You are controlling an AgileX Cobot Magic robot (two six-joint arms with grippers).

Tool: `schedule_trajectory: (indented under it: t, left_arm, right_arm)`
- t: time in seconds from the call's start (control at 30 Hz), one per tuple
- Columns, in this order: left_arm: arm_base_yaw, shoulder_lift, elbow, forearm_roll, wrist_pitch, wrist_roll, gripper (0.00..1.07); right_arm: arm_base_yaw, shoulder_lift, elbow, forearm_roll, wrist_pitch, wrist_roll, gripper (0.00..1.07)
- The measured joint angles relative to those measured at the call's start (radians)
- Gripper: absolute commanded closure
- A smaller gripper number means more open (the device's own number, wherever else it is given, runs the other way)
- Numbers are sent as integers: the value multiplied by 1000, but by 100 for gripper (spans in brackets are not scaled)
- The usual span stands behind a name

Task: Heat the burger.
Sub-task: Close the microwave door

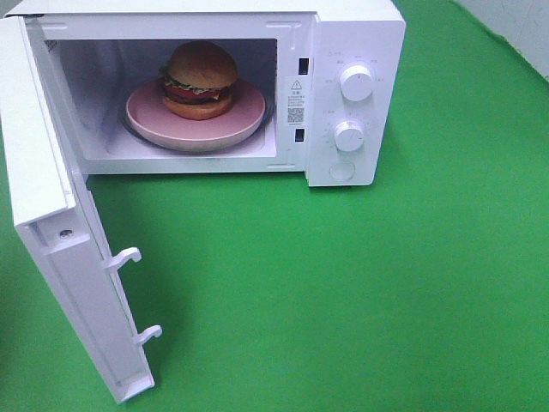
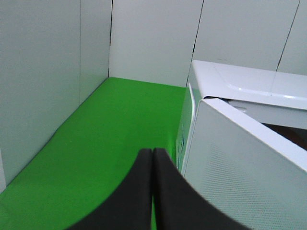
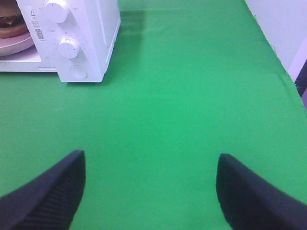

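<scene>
Burger [image 1: 200,79] sits on plate [image 1: 154,120] inside open microwave [image 1: 360,34].

Green cloth tabletop [image 1: 386,300], white panel walls [image 2: 153,38] w/ dark seams, flat even light

The microwave [image 1: 377,51] bears a warning-triangle label [image 1: 296,101] with a QR code; its print is unreadable.

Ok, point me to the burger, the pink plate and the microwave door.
burger [image 1: 201,80]: exterior high view, where the top bun meets the lettuce.
pink plate [image 1: 197,137]: exterior high view, bare front rim.
microwave door [image 1: 81,300]: exterior high view, inner face of the open door.
</scene>
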Motion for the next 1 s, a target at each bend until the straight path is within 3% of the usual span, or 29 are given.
schedule_trajectory:
  t: [0.2,0.23,0.27,0.3,0.33,0.4,0.43,0.47,0.6,0.73,0.87,0.97,1.0]
  left_arm:
    - [0,145,1,69,-91,-43,107]
    - [0,195,1,142,-123,-81,107]
    - [0,195,1,142,-123,-81,107]
    - [0,248,2,225,-159,-133,107]
    - [0,248,2,225,-159,-133,107]
    - [0,333,2,365,-239,-221,107]
    - [0,333,2,365,-239,-221,107]
    - [0,390,2,443,-306,-269,107]
    - [-6,489,2,514,-412,-307,107]
    - [-41,560,1,518,-443,-302,107]
    - [-170,682,-14,422,-470,-193,107]
    - [-197,701,-14,388,-472,-168,107]
    - [-248,736,-14,300,-472,-121,107]
  right_arm:
    - [0,0,0,0,0,0,34]
    - [0,0,0,0,0,0,34]
    - [0,0,0,0,0,0,34]
    - [0,0,0,0,0,0,34]
    - [0,0,0,0,0,0,34]
    - [0,0,0,0,0,0,34]
    - [0,0,0,0,0,0,34]
    - [0,0,0,0,0,0,34]
    - [0,0,0,0,0,0,34]
    - [0,0,0,0,0,0,34]
    - [0,0,0,0,0,0,34]
    - [0,0,0,0,0,0,34]
    - [0,0,0,0,0,0,34]
